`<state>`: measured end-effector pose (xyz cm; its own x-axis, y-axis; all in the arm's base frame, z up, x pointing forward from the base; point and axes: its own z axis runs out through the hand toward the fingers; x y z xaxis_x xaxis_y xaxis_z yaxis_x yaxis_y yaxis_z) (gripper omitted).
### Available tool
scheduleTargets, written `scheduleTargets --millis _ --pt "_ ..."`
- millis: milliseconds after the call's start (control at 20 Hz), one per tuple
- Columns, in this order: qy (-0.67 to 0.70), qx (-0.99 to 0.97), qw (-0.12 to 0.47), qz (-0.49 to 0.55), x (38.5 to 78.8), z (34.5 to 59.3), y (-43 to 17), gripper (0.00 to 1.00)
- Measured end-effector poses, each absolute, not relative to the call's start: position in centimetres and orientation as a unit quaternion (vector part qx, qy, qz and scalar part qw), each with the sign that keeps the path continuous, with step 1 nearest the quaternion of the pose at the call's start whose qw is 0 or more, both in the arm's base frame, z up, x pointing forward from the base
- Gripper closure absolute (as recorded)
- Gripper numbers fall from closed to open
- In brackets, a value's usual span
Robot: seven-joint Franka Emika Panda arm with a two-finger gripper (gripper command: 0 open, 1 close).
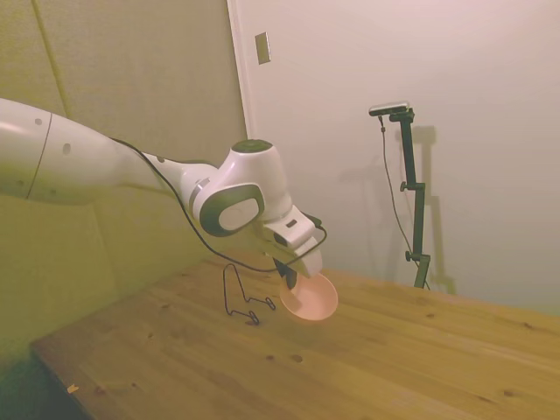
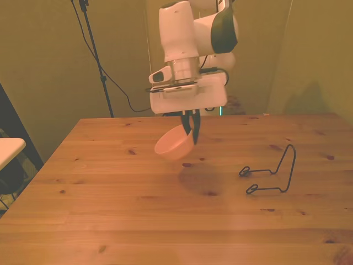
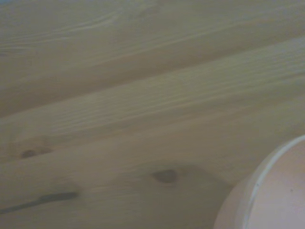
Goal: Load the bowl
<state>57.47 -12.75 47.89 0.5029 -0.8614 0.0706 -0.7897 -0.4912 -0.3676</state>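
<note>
The pale pink bowl (image 2: 174, 146) hangs tilted in the air above the wooden table (image 2: 110, 210), held by its rim. My gripper (image 2: 191, 131) is shut on that rim, one finger inside and one outside. In the side view the bowl (image 1: 311, 300) hangs well clear of the table, under my gripper (image 1: 288, 273). The wrist view shows part of the bowl's rim (image 3: 257, 191) over the wood grain.
A black wire stand (image 2: 271, 172) sits on the table toward the front view's right; in the side view the wire stand (image 1: 241, 297) is just left of the bowl. A dark tripod with a cable (image 2: 95, 55) stands beyond the table's far left corner.
</note>
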Motion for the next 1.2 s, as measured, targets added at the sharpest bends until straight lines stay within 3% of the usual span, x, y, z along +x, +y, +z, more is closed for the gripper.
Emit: scheduleTargets --millis 300,550,700,1200 --pt "0.448 -0.862 0.217 -0.093 58.5 50.7 -7.6 1.00" --pt "0.425 -0.846 0.319 -0.053 58.7 49.5 -6.7 1.00" --pt "0.403 -0.833 0.380 -0.018 59.1 47.5 -6.6 1.00" --pt "0.379 -0.818 0.432 -0.017 59.0 46.3 -5.9 1.00"
